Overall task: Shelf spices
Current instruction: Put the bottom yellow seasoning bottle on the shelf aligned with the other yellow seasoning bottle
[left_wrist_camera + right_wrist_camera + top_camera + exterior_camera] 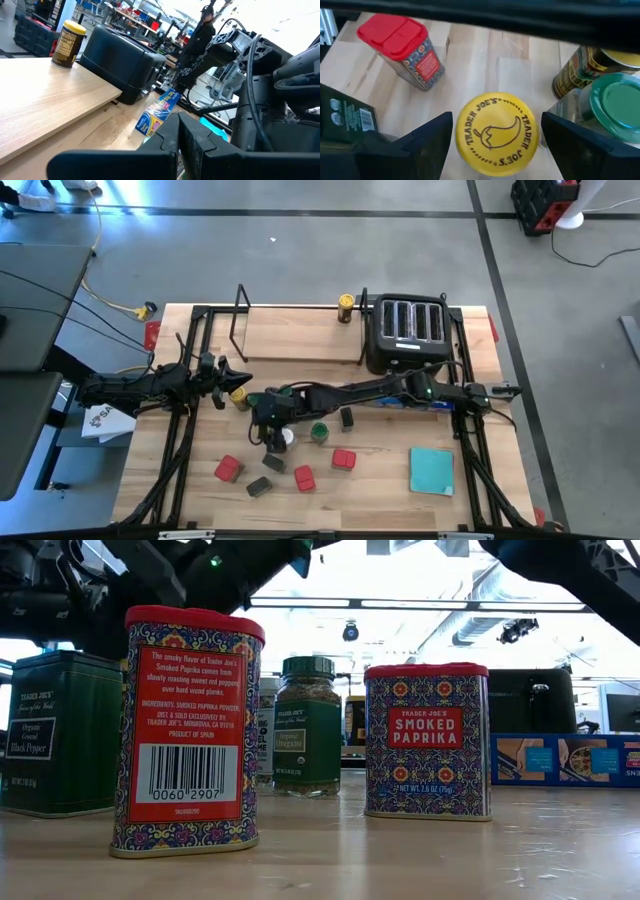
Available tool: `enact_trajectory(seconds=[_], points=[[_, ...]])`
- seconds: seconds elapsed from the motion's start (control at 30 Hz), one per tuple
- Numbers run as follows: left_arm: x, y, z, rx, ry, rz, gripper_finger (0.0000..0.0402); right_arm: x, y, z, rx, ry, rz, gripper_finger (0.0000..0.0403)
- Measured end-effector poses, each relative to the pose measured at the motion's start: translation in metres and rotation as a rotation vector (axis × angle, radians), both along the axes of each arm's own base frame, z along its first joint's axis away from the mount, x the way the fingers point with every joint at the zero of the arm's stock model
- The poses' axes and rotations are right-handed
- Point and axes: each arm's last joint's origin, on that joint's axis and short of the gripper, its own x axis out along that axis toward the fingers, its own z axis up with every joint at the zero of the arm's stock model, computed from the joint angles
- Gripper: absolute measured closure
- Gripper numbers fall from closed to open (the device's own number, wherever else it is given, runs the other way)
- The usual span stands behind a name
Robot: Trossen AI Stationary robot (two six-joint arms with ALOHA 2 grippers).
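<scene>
Smoked paprika tins stand closest to the table-level camera: one red-lidded tin [187, 730] turned to show its barcode, and a second red-lidded tin [428, 740] just behind and to the side with its front label facing out. Between them, farther back, sits a green-lidded glass jar [308, 725], and a dark green pepper tin [60, 732] stands at the far side of the first tin.

From above, the spices are scattered over the front half of the wooden table [380, 480]: red tins, dark tins and small round jars lie near the middle, well apart from a flat teal square [431, 470]. The shelf [290, 332] lies along the back of the table, beside a black toaster [408, 330]. One yellow-lidded jar [346, 307] already stands on the shelf, next to the toaster.

The right gripper [490, 145] reaches over the cluster of spices with its fingers spread wide on either side of a yellow-lidded jar [496, 134]; the fingers stand clear of the lid and hold nothing. A green-lidded jar [615, 107] sits just beside it.

The left gripper [243, 377] waits at the left of the table with its fingers pressed together, empty. A blue box [157, 112] lies near the toaster.
</scene>
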Motion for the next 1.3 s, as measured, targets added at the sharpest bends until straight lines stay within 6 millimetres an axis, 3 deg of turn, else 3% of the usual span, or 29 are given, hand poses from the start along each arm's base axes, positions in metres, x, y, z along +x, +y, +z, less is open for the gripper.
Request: enact_trajectory(seconds=[0.37, 0.67, 0.93, 1.13, 1.3], points=[[0.000, 0.000, 0.000, -0.001, 0.000, 0.000, 0.0398, 0.001, 0.001, -0.006, 0.019, 0.010, 0.021, 0.0182], [0.000, 0.000, 0.000, -0.002, -0.001, 0.000, 0.0398, 0.003, 0.001, 0.002, -0.014, -0.021, 0.060, 0.0187], [0.000, 0.000, 0.000, -0.003, 0.000, 0.000, 0.0398, -0.011, -0.006, 0.061, -0.021, -0.113, 0.110, 0.0187], [0.000, 0.000, 0.000, -0.018, -0.004, -0.001, 0.0398, -0.037, -0.009, 0.120, -0.081, -0.193, 0.164, 0.0187], [0.000, 0.000, 0.000, -0.020, -0.004, -0.002, 0.0398, -0.062, -0.016, 0.153, -0.168, -0.177, 0.140, 0.0187]])
